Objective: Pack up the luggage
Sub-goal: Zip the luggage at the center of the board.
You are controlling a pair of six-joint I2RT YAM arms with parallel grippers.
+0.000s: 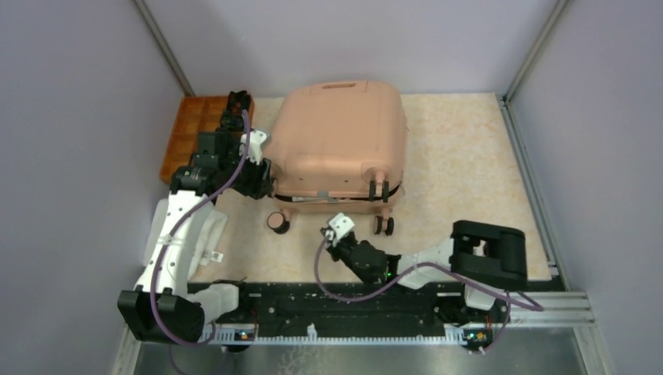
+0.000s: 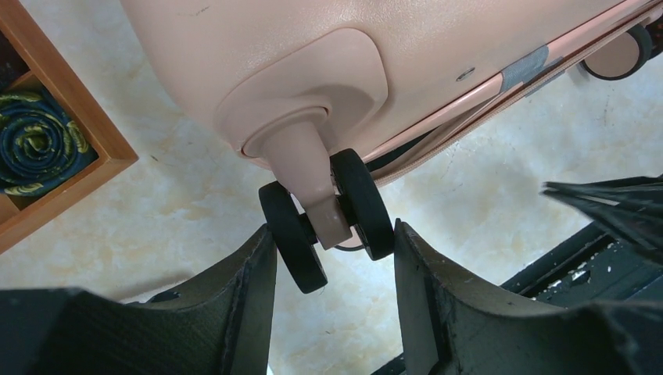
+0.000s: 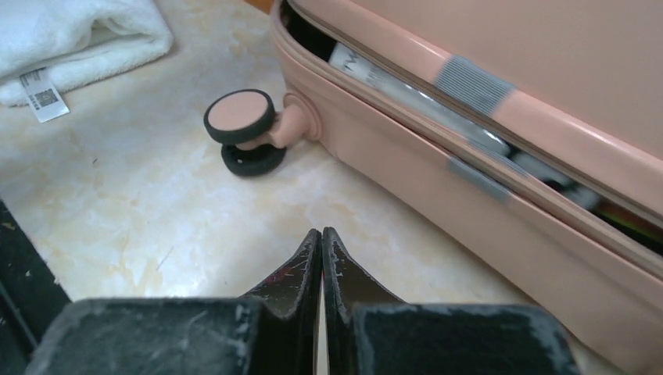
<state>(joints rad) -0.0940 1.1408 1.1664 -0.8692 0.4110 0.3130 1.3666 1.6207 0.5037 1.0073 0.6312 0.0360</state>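
- Luggage [image 1: 344, 141], a peach-pink hard-shell suitcase w/ rounded corners, is lying flat on the tabletop, wheels pointing toward the arm bases and pink handle at its far edge.
- Lid is sitting not quite shut: a dark seam gap [image 3: 406, 94] is showing along the suitcase's near edge, w/ sth pale and flat inside.
- Left gripper [image 2: 332, 242] is sitting at the suitcase's near-left corner, jaws approx half apart and straddling the black twin caster wheel [image 2: 328, 219]. Can't tell whether the fingers are pressing it or just flanking it.
- Right gripper [image 3: 322, 234] is hovering low just in front of the suitcase's near edge, jaws fully together, holding nothing. The pink-faced caster [image 3: 240, 117] is just beside it.
- Orange wooden compartmented tray [image 1: 191, 129] is lying left of the suitcase, w/ a rolled dark blue-green fabric item [image 2: 31, 141] in one cell.
- White folded towel [image 3: 78, 31] is lying near the suitcase's near-left corner.
- Handling, my guess: shell is stiff, smooth and prob slippery, too wide for either jaw to span.
- Casters are swivelling and rolling, so a hold there is looking unreliable.
- Better holds: lid lip at the seam, or the handle. Pushing down on the lid top is likely closing it.
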